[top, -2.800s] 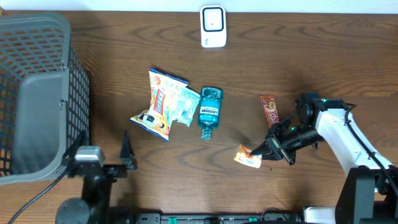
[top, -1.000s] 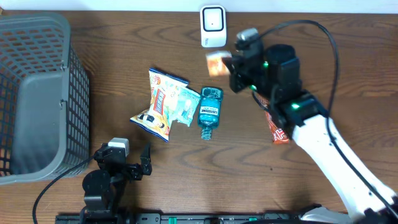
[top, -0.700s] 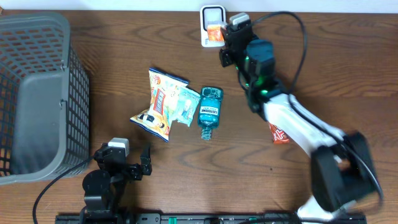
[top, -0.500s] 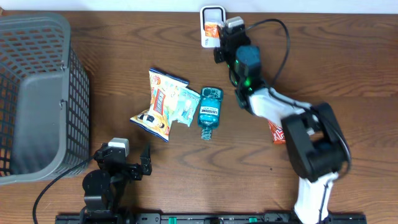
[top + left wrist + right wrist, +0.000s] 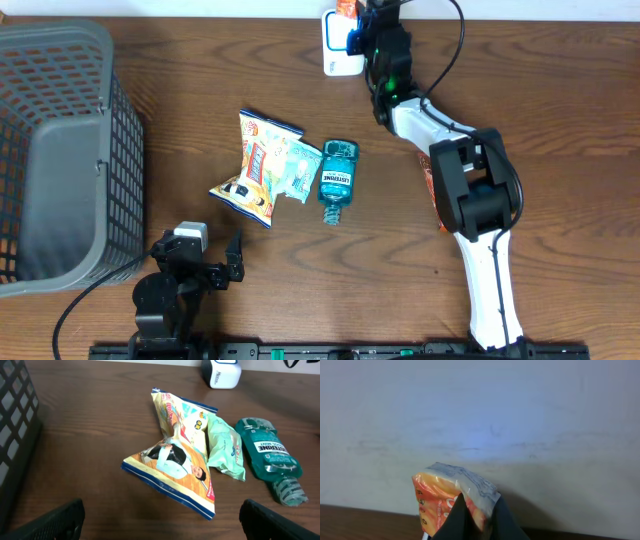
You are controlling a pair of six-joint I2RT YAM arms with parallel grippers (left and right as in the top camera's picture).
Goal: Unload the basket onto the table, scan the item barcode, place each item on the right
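Note:
The item, a small orange snack packet [image 5: 347,8] [image 5: 442,502], is pinched at its crimped end by my right gripper [image 5: 360,18] [image 5: 482,522], which is shut on it. The gripper holds it high at the table's back edge, right above the white barcode scanner [image 5: 338,58] [image 5: 221,372]. In the right wrist view the packet stands against a pale wall, with a dark finger [image 5: 462,522] on each side. My left gripper [image 5: 228,265] [image 5: 165,527] rests low near the front edge, open, with nothing between its fingers [image 5: 55,520].
A yellow chips bag [image 5: 258,165] [image 5: 175,460], a pale green pack [image 5: 300,168] [image 5: 225,447] and a teal mouthwash bottle [image 5: 337,180] [image 5: 270,457] lie mid-table. A grey wire basket [image 5: 60,150] stands at the left. Another orange-brown packet [image 5: 429,183] lies partly under my right arm.
My right arm lifted the orange packet from the front right of the table and carried it up over the scanner. The left gripper has moved down and stayed open.

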